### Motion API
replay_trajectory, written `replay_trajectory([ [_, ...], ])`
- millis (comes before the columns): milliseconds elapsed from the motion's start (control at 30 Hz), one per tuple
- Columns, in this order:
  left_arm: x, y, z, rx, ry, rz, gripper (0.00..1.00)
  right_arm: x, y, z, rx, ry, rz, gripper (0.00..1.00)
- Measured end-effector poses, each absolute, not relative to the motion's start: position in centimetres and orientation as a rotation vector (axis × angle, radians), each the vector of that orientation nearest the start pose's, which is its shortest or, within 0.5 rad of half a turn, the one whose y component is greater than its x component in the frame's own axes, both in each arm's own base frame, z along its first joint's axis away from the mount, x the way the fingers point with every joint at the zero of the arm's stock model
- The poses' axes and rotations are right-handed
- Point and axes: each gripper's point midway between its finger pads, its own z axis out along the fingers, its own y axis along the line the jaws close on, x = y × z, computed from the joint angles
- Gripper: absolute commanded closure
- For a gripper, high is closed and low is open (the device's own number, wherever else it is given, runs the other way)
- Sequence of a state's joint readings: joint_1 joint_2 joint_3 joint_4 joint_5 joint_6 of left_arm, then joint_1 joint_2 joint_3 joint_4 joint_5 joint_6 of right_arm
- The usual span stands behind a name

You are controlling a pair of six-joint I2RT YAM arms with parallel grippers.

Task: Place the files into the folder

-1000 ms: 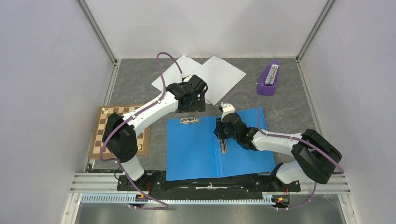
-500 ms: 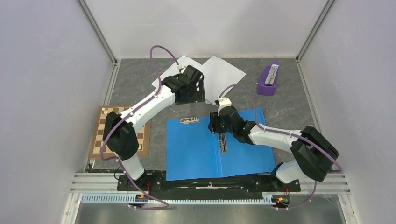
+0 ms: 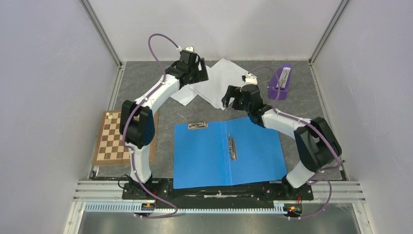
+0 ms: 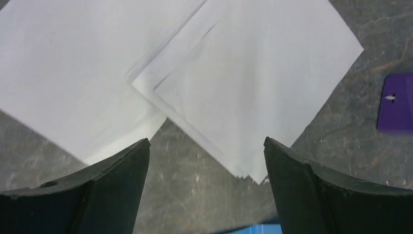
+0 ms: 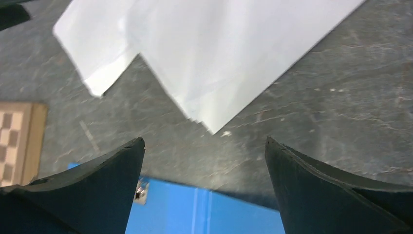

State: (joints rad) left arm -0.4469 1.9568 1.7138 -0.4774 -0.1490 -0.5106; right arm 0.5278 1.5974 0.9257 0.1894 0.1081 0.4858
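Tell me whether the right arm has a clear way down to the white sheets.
Probably yes. The right pincer hangs open above the near corner of the files, with only bare table between; the left pincer hovers apart.

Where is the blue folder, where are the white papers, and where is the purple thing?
blue folder (image 3: pixel 204 156), top external view, on its open left half.
white papers (image 4: pixel 253 83), left wrist view, on the middle of the upper sheet.
purple thing (image 3: pixel 279 84), top external view, on its sloped top face.
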Motion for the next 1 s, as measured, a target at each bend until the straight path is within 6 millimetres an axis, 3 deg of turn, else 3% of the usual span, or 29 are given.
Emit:
replay_trajectory([
  [267,55.8,-22.8,13.3,-0.135,2.251,-0.362,0.07,45.0,19.5,7.9,0.239,2.112,0.496,0.02],
  [500,60.0,-22.0,8.5,-0.148,2.284,-0.433,0.07,49.0,19.6,6.4,0.313,2.077,0.517,0.02],
  [700,61.5,-21.5,4.4,-0.159,2.333,-0.476,0.07,49.7,19.6,4.4,0.347,2.093,0.514,0.02],
  [1000,61.4,-22.3,4.6,-0.206,2.351,-0.567,0.11,51.2,19.3,4.4,0.362,2.072,0.512,0.02],
])
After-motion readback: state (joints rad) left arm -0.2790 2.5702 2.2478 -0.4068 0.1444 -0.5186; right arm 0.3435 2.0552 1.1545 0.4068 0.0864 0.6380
